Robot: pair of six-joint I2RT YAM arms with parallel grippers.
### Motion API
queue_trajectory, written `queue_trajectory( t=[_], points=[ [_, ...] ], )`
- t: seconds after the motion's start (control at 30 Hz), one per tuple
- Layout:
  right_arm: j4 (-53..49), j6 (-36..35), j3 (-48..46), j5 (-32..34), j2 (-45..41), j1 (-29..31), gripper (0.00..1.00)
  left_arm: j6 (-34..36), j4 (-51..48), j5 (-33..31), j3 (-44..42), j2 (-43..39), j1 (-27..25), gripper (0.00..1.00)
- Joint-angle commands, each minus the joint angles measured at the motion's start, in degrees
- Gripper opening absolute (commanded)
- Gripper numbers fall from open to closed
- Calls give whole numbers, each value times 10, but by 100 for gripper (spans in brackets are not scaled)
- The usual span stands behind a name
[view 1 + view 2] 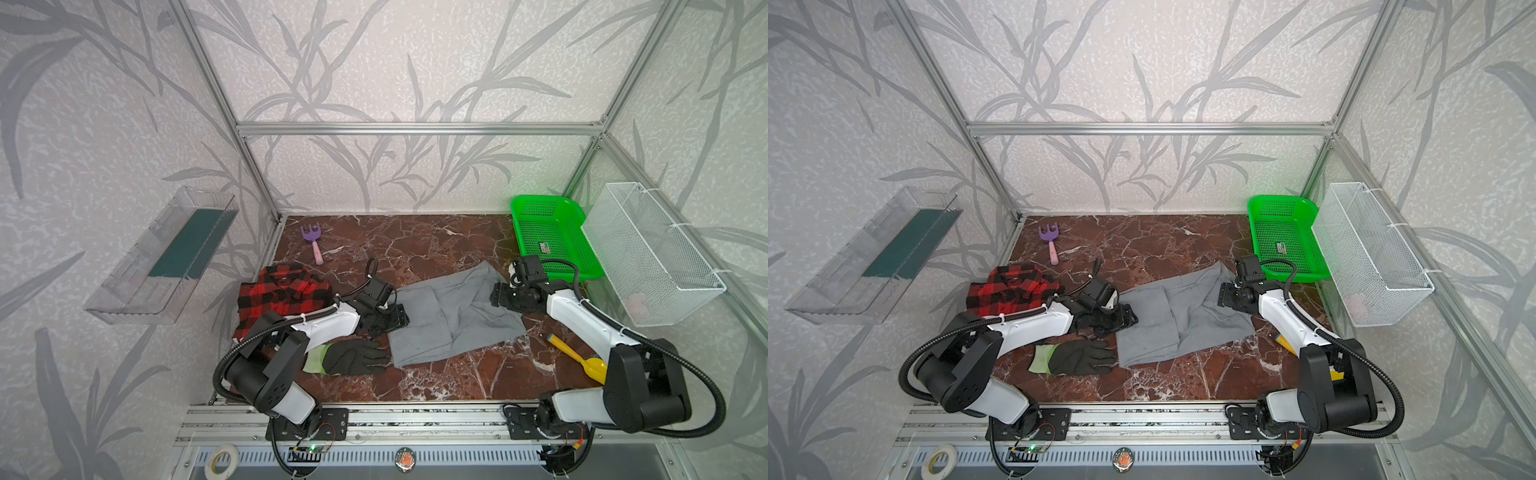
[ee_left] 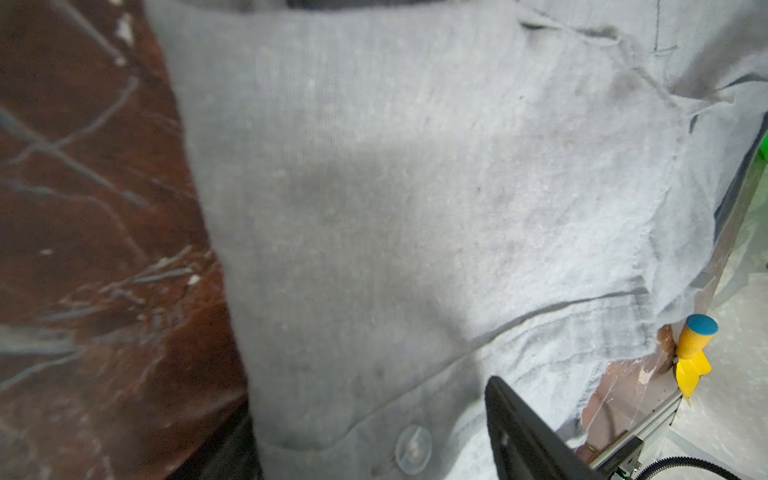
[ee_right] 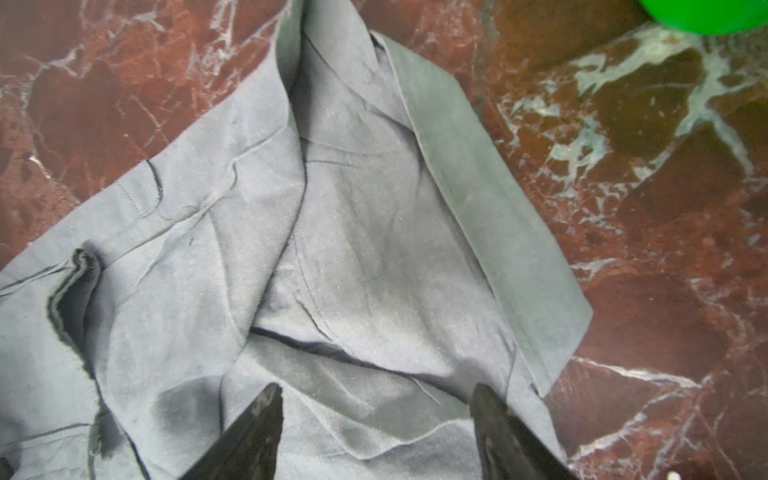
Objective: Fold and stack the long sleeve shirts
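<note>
The grey long sleeve shirt [image 1: 453, 320] [image 1: 1177, 324] lies partly folded and wrinkled in the middle of the marble table. The red-and-black plaid shirt [image 1: 282, 293] [image 1: 1013, 286] lies bunched at the left, partly behind my left arm. My left gripper [image 1: 395, 319] [image 1: 1123, 318] is at the grey shirt's left edge, its jaws wide apart with the cloth [image 2: 395, 208] and a button [image 2: 412, 449] between them; it is open [image 2: 365, 415]. My right gripper [image 1: 496, 297] [image 1: 1223, 297] hovers open [image 3: 376, 390] over the shirt's right side [image 3: 353, 249], gripping nothing.
A black glove with a yellow-green cuff [image 1: 353, 357] lies in front of my left gripper. A yellow shovel [image 1: 577, 357] [image 2: 692, 345] lies front right, a purple rake [image 1: 311, 241] back left. A green basket [image 1: 552, 237] and a white wire basket [image 1: 652, 253] stand at the right.
</note>
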Motion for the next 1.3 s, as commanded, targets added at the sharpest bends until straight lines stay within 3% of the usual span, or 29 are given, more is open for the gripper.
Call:
queue_trajectory(
  t=[0.0,0.37,0.63,0.97,1.27],
  points=[
    [13,-9,-12,14,9,-8,72,-23,-7,-2,-32,30,-11,72],
    [26,-2,-14,2,40,-13,72,-21,1,-14,-22,52,-11,37],
    [24,2,-15,5,37,-20,72,3,-59,-30,11,44,5,0],
    [98,32,-45,-21,0,-34,69,75,-260,-51,69,-28,86,0],
    [125,50,-7,-61,82,-34,66,152,-412,-103,170,0,115,0]
  ],
)
